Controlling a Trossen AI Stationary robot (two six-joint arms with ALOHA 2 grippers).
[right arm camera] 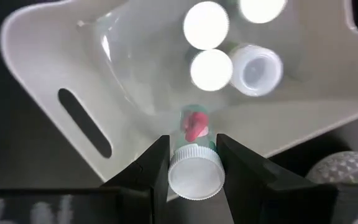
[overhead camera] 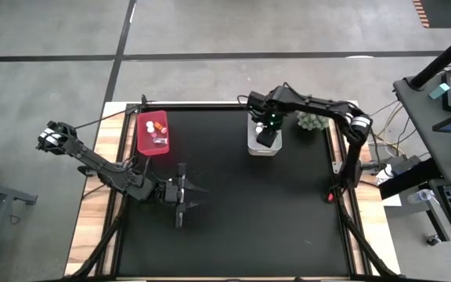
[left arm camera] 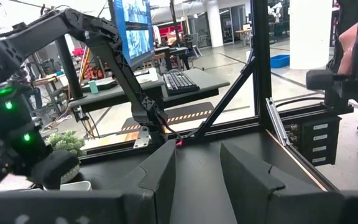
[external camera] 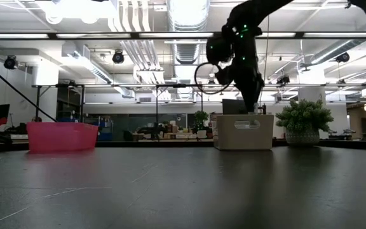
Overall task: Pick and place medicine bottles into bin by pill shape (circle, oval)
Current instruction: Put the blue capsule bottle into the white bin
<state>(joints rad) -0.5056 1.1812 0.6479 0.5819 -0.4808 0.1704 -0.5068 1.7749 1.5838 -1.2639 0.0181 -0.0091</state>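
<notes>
Now | right claw [right arm camera: 192, 163] clamps one bottle [right arm camera: 195, 160] above white bin [right arm camera: 55, 50] | four bottles inside | left claw [left arm camera: 197, 165] apart

- Right gripper [right arm camera: 193, 163] is pointing down at the table's one o'clock, fingers clamping something
- Left gripper [overhead camera: 185, 194] is raised above the table's left part, fingers parted

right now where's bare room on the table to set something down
The black mat is bare between the pink bin and white bin, and across the near half. Crowded: white bin, where the right gripper holds a vial.
</notes>
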